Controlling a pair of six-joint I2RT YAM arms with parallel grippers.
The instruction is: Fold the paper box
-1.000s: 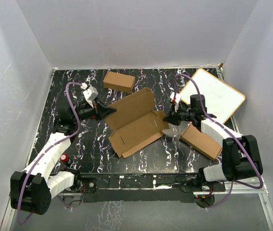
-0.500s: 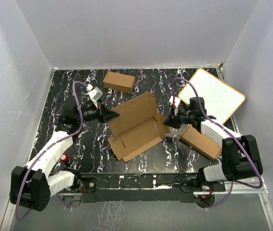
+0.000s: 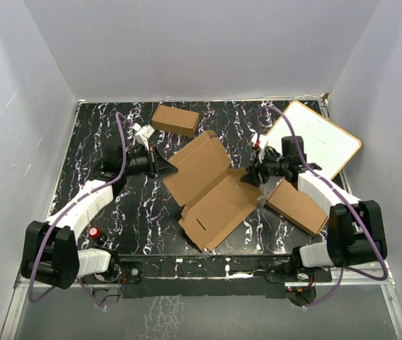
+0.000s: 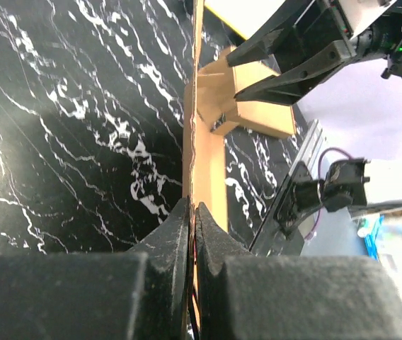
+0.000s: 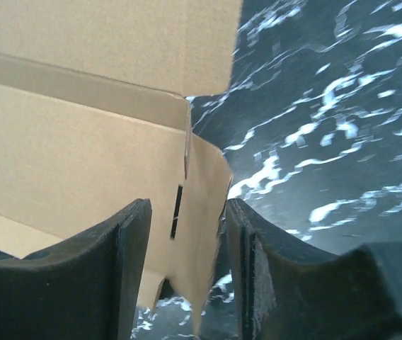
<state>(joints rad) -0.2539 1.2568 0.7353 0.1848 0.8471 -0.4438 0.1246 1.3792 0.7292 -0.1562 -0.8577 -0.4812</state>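
Observation:
The paper box [image 3: 208, 188] lies unfolded in the middle of the table, a brown die-cut sheet with one panel tilted up. My left gripper [image 3: 164, 168] is shut on the sheet's left edge. In the left wrist view the cardboard [image 4: 199, 142] runs edge-on out of the closed left gripper [image 4: 192, 212]. My right gripper [image 3: 255, 177] is at the sheet's right side, open. In the right wrist view a slotted side flap [image 5: 199, 205] hangs loose between the spread fingers [image 5: 127, 262] of the right gripper [image 5: 187, 262].
A small chunky brown carton [image 3: 175, 119] sits at the back. A flat brown carton [image 3: 296, 205] lies under my right arm. A white board [image 3: 316, 142] leans at the back right. A small red object [image 3: 95, 231] is near my left arm.
The right gripper's jaws have opened and let go of the flap. The sheet has swung round, its near end now closer to the front edge. My left gripper has moved down with it.

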